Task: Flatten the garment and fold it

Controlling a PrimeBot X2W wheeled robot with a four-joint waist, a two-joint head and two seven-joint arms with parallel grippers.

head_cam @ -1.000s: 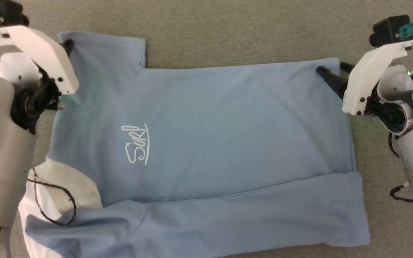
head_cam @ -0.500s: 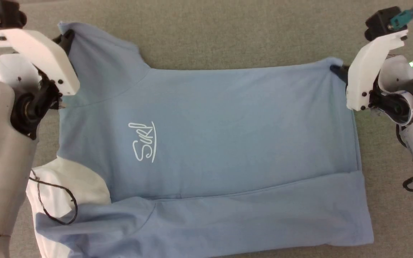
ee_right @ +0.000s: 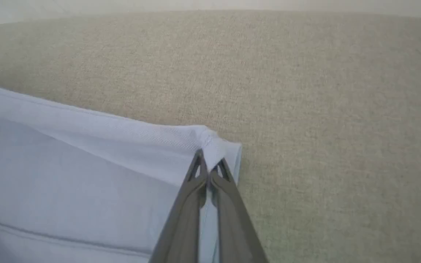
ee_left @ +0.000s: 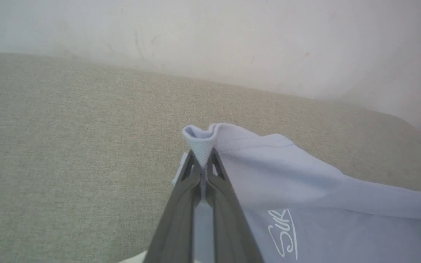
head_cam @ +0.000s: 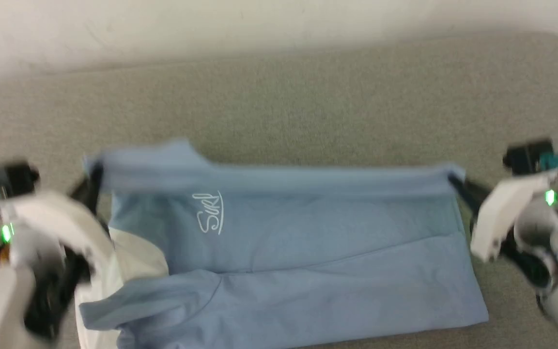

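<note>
Two pairs of long dark fingers are each pressed shut on a far corner of the garment [head_cam: 308, 242], a light blue T-shirt. In the left wrist view, the left fingers [ee_left: 183, 204] pinch a small bunch of cloth at the sleeve end, and its pale blue fabric shows just above the tips. In the right wrist view, the right fingers [ee_right: 190, 212] clamp the hem corner, where the edge curls over into a small fold.

Between the two grips, the shirt's far edge runs as a straight, taut band, raised off the table [head_cam: 308, 106]. From that band the cloth slopes down toward the robot, and its near part lies on the table. White cursive lettering [head_cam: 209, 212] sits on the chest, nearer the left fingers. Along the near side, a long strip [head_cam: 284, 300] of the shirt is folded over the body. A white panel at the neck end lies at the near left, beside the left arm.

Grey-beige woven fabric covers the table, which reaches back to a pale wall [ee_left: 232, 36]. The head view is blurred.
</note>
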